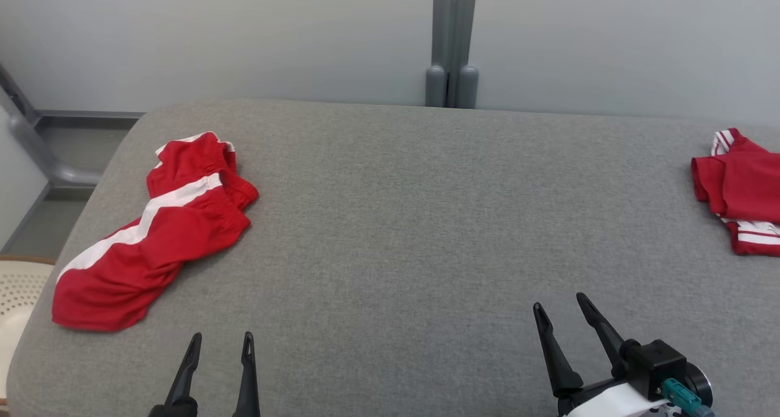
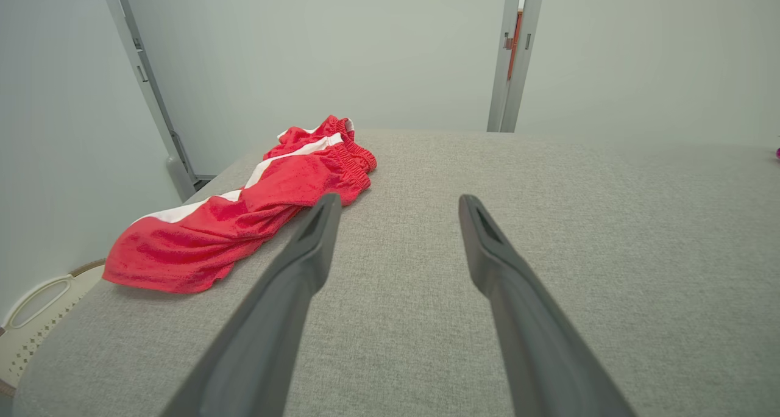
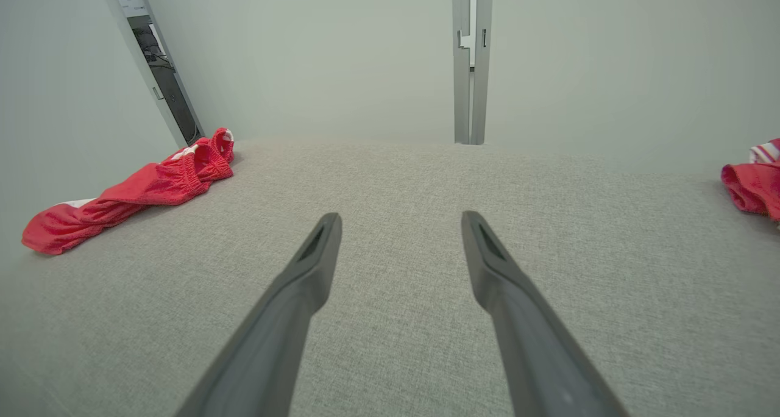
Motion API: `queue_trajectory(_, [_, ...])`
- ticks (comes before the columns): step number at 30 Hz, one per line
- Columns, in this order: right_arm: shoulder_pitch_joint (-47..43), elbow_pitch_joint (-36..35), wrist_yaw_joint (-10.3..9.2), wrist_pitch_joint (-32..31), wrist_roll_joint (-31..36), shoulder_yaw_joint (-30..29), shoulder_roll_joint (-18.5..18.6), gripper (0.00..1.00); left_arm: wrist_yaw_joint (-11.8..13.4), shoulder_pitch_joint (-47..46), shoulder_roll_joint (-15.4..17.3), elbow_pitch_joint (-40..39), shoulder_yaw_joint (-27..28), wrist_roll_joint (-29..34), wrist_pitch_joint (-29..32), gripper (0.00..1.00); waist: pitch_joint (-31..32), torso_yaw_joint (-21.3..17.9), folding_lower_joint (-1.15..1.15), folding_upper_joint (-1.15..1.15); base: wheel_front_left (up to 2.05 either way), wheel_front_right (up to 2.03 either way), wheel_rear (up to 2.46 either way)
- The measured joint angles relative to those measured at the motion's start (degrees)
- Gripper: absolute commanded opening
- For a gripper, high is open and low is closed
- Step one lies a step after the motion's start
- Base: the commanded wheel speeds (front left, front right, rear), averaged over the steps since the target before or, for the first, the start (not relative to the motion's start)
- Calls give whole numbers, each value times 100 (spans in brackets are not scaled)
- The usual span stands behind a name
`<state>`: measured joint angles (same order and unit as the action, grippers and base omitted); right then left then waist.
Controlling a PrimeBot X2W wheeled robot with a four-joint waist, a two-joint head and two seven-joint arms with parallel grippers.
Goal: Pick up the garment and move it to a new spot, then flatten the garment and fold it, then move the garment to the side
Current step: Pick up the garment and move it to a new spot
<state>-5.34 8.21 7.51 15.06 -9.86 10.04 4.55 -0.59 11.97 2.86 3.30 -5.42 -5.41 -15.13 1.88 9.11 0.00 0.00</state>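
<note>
Counter (image 1: 396,222): 1, topped w/ grey woven fabric. It looks slightly padded, w/ rounded corners, and is flat and unwrinkled.

Red shorts (image 1: 152,234): 1 pair, on the counter's left end near its left edge. They lie loosely twisted, not flat. Fabric is a thin knit w/ a slight sheen. The gathered elastic waistband points to the counter's far side, the leg hems to its near-left corner. 1 broad white stripe runs lengthwise.

Second red garment (image 1: 740,191): 1, at the counter's right end, partly cut off by the frame. It is folded, w/ thin white striped trim at 2 spots. Can't tell what kind of garment.

Left tool (image 1: 222,338): 2 long dark tapered fingers, hard-plastic look, ea. w/ a slot near the tip. Fingers are spread apart w/ nothing btwn them, at the counter's near edge, left of centre.

Right tool (image 1: 559,302): same 2-finger shape, also spread apart and empty, at the counter's near edge, right of centre. A black block, a teal connector and a white forearm shell sit behind it.

Behind the counter's far edge are pale matte wall panels and 1 grey metal post (image 1: 452,39), made of 2 uprights w/ rounded feet. Past the counter's left end sits 1 cream perforated plastic basket (image 1: 18,295), partly seen.
</note>
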Motion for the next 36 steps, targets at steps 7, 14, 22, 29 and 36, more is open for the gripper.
queue_trajectory(7, [-30, 14, 0, 0, -11, 46, -2, 100, -2, 69, 0, -10, 94, 8, 0, 100, 29, 552, 0, 0, 0, 0, 0])
queue_trajectory(14, [-44, 23, 0, 0, -22, 85, -20, 100, -26, 140, 0, -33, 149, 65, 0, 100, 73, 1033, 0, 0, 0, 0, 0])
queue_trajectory(22, [-76, 26, 0, 0, -29, 135, -45, 100, -26, 186, 1, -81, 209, 93, 0, 100, 129, 1290, 0, 0, 0, 0, 0])
queue_trajectory(29, [-85, 15, 0, 0, -29, 129, -3, 100, 8, 188, 1, -130, 241, 92, 0, 100, 67, 1250, 0, 0, 0, 0, 0])
queue_trajectory(36, [-41, -87, 0, 0, 9, 69, 178, 100, 168, -49, 1, -419, 296, 68, 0, 100, -198, 1188, 0, 0, 0, 0, 0])
